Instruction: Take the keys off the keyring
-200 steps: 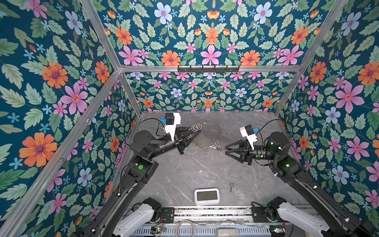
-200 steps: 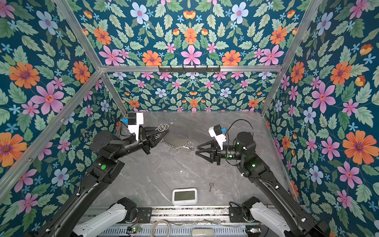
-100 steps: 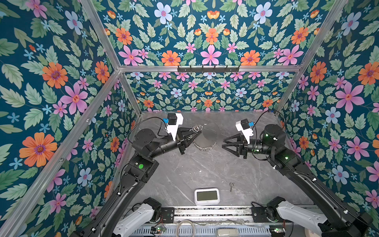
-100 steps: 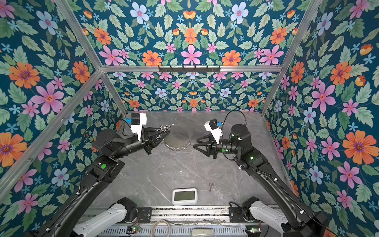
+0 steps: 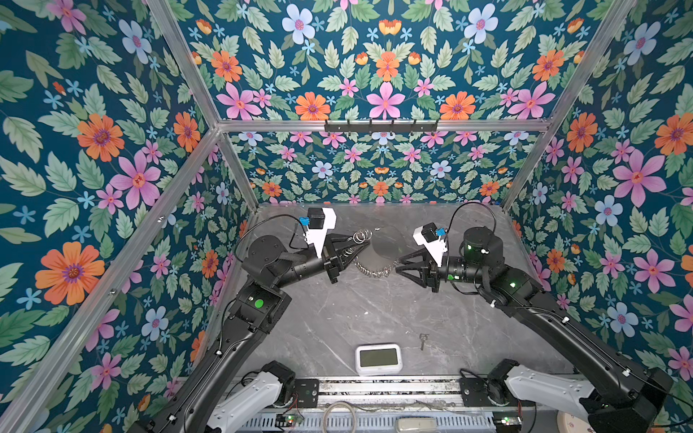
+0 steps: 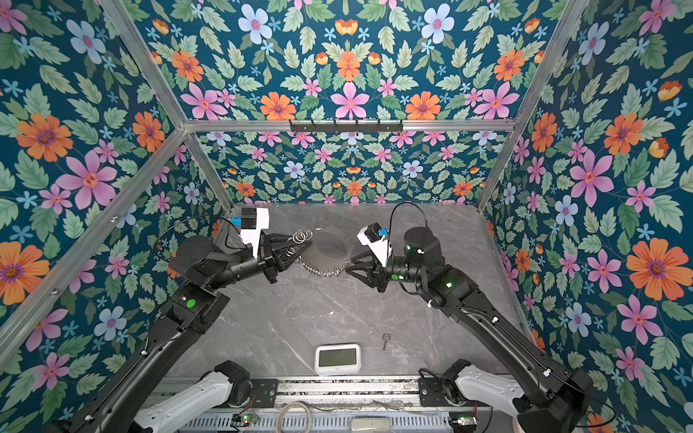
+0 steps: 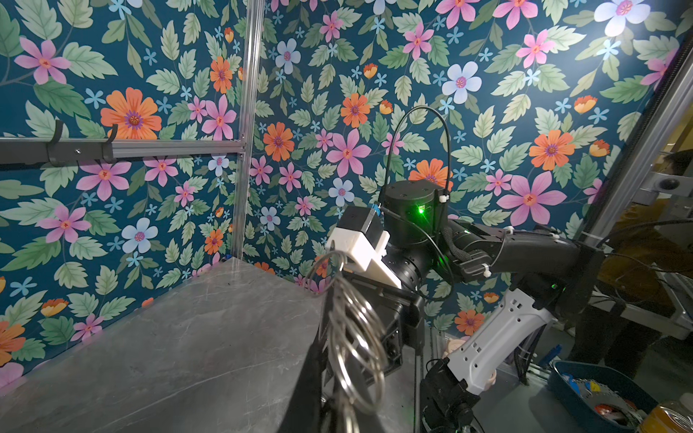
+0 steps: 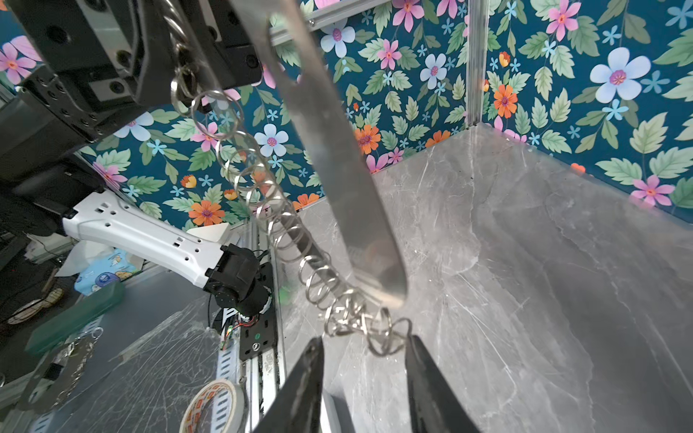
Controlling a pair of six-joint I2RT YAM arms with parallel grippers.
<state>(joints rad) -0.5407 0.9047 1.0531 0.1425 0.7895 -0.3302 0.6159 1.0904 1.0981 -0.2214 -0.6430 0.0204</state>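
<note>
My left gripper [image 5: 352, 245] is shut on the ring end of the keyring [image 5: 386, 243], a shiny metal plate held up off the table in both top views [image 6: 330, 243]. Its chain of small silver rings [image 8: 281, 225] sags down to a tangled cluster [image 8: 356, 318]. I cannot tell whether a key hangs in that cluster. My right gripper [image 8: 365, 345] is open, and the last ring sits between its fingertips [image 8: 313, 360]. In a top view the right gripper [image 5: 397, 264] is level with the chain's end. One small key [image 5: 423, 340] lies loose on the table. Blurred rings [image 7: 356, 345] fill the lower middle of the left wrist view.
A white clock [image 5: 378, 359] stands near the table's front edge, left of the loose key. A black hook rail [image 5: 380, 125] runs along the back wall. Floral walls close in the grey table [image 5: 356, 311] on three sides. A tape roll [image 8: 213, 405] lies beyond the front rail.
My right gripper has moved left to the chain's end and its jaws have narrowed. The left gripper has kept its hold on the keyring.
</note>
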